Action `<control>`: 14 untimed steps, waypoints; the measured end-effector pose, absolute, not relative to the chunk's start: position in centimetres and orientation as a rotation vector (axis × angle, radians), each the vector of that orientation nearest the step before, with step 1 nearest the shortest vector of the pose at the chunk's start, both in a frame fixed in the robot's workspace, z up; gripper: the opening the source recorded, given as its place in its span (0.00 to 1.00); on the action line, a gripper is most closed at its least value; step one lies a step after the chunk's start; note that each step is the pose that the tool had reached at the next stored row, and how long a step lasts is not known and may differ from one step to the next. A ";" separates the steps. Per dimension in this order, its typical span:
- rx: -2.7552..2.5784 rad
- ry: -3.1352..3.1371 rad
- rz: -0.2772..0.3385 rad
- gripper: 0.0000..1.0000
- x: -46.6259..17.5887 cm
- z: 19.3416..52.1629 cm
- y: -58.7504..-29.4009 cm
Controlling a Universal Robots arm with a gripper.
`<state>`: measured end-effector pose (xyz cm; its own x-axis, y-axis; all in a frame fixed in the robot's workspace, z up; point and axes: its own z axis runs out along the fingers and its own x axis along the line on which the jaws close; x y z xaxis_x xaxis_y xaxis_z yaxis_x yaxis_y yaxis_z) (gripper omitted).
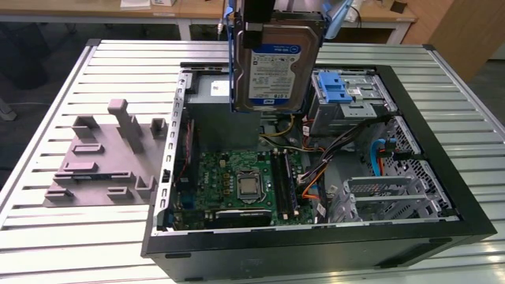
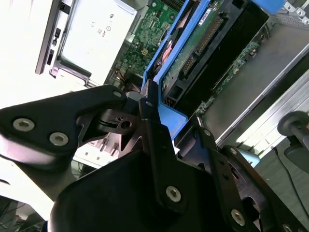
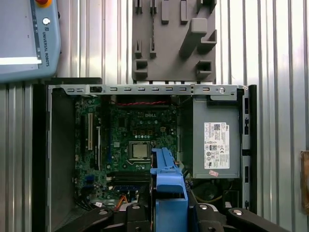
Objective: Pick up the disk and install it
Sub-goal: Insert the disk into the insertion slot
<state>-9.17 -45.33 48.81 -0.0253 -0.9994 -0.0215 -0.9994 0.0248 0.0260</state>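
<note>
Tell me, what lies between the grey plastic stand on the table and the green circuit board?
In the first wrist view: a bare strip of slatted table, then the computer case's metal rim, between the grey stand and the circuit board.

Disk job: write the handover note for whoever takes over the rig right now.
Gripper: fingers shut on the blue handle of the disk.
Disk: held upright in the air above the open computer case. In the exterior view it hangs over the back of the case, just to that view's left of the drive cage with the blue latch. It touches nothing else.
Done: the disk is picked up and lifted.
Left: the disk is not yet seated in the case, so the install is open.
</note>
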 end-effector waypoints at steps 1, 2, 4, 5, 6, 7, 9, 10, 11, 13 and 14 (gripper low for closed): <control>2.191 -2.247 -0.053 0.36 -9.2 48.8 -45.4; 2.191 -2.247 -0.053 0.36 -9.2 48.8 -45.6; 2.191 -2.247 -0.053 0.36 -9.2 48.8 -45.8; 2.191 -2.247 -0.053 0.36 -9.2 48.8 -45.9; 2.191 -2.247 -0.053 0.36 -9.2 48.8 -46.0; 2.191 -2.247 -0.053 0.36 -9.2 48.8 -46.2; 2.191 -2.247 -0.053 0.36 -9.2 48.8 -46.5; 2.191 -2.247 -0.053 0.36 -9.2 48.8 -46.6; 2.191 -2.247 -0.053 0.36 -9.2 48.8 -46.7; 2.191 -2.247 -0.053 0.36 -9.1 48.7 -46.9; 2.191 -2.247 -0.053 0.36 -9.1 48.7 -46.9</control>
<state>-9.06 -46.88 48.73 -0.0254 -0.9994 -0.0217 -0.9994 0.0248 0.0260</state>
